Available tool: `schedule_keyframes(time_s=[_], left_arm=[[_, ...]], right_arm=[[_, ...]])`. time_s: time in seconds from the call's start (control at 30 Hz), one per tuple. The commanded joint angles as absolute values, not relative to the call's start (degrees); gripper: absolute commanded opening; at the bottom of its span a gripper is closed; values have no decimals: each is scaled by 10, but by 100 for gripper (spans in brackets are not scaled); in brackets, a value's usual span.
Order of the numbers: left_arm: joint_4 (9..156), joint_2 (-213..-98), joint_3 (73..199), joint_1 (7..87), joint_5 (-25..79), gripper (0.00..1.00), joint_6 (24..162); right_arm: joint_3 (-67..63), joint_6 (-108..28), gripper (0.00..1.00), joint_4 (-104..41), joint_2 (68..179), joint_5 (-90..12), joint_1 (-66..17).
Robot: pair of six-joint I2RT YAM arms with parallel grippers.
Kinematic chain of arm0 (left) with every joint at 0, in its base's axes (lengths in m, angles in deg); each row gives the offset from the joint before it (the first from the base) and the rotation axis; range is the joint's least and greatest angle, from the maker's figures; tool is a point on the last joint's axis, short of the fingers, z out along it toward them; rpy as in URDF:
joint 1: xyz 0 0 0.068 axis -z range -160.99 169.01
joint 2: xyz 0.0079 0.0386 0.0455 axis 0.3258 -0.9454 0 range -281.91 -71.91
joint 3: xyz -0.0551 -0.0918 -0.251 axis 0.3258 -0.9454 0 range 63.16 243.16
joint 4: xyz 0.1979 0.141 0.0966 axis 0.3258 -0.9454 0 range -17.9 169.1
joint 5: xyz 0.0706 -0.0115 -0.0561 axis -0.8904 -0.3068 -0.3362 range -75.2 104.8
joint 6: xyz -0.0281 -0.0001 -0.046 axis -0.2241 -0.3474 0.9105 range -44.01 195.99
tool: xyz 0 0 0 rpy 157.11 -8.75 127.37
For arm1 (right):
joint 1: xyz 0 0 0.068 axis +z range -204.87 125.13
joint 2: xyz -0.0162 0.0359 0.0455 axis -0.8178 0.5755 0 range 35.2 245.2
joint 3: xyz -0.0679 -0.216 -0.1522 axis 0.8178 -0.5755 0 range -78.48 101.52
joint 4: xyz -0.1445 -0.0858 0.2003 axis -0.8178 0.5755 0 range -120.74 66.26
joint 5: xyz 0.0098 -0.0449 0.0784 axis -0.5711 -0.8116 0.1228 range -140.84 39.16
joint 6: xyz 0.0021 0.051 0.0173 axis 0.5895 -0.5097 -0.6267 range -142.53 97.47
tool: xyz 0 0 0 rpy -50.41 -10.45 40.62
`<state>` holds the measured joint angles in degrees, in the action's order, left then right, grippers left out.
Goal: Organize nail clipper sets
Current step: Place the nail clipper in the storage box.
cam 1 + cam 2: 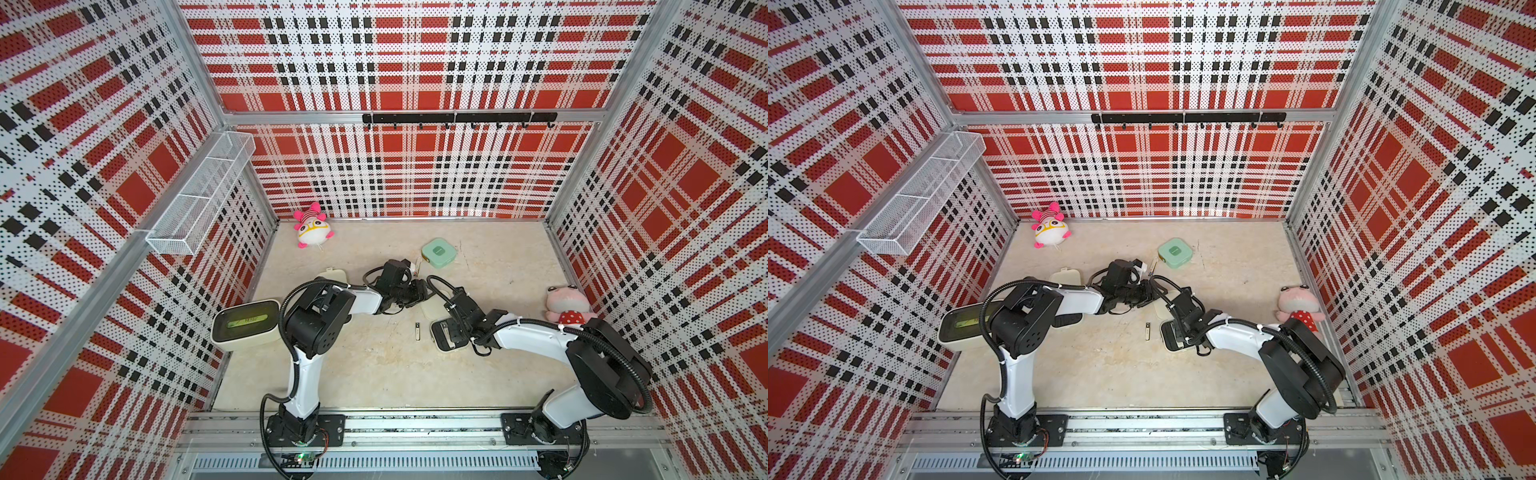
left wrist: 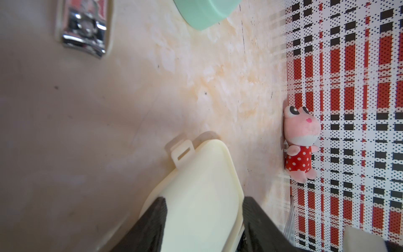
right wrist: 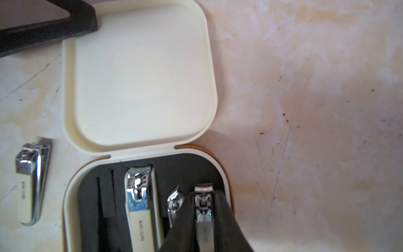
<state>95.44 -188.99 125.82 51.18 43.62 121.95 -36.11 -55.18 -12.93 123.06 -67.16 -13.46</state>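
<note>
1. I had the left gripper point(image 2: 204, 199) part open around the lid edge of the open cream case point(image 3: 141, 72), one finger on each side of the lid near its latch tab.
2. The right gripper point(image 3: 204, 197) was down in that case's black tray point(image 3: 91, 196). Its fingers point(image 3: 224, 222) hugged a small clipper point(image 3: 204, 220) in the tray's outermost slot. I couldn't tell whether they pinched it or merely flanked it.
3. The same tray held a large clipper point(image 3: 141, 203) and a slant-tip clipper point(image 3: 174, 203), side by side.
4. In both top views the open case lay just off table centre, toward 4 o'clock, with its lid flat on the far side.
5. A loose clipper point(image 1: 417, 331) lay on the table point(image 1: 374, 374) at the tray's 9 o'clock — near it, not touching.
6. The mint green case point(image 1: 439, 252) sat closed at 1 o'clock, with another clipper point(image 2: 84, 28) just beside it at its 8 o'clock.
7. The second cream case point(image 1: 331, 274) was at 10 o'clock, partly behind the left arm — I couldn't tell if it was open or closed.
8. The larger cream box point(image 1: 245, 326) was at 9 o'clock by the wall, the frog plush point(image 1: 567, 307) at 3 and the pink-white plush point(image 1: 311, 226) at 11.
</note>
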Motion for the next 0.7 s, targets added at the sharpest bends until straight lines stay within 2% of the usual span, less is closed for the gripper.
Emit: schedule_keyframes(time_s=[0.0,0.57,0.67], left_arm=[[940,-1906,1256,510,441,61,1211],[939,-1907,1256,512,439,61,1210],[938,-1906,1255,512,438,61,1209]], right_arm=[[-370,-560,21,-84,1226,-673,-134],[-350,-574,31,-43,1186,-726,-134],[-341,-574,30,-37,1187,-732,-134]])
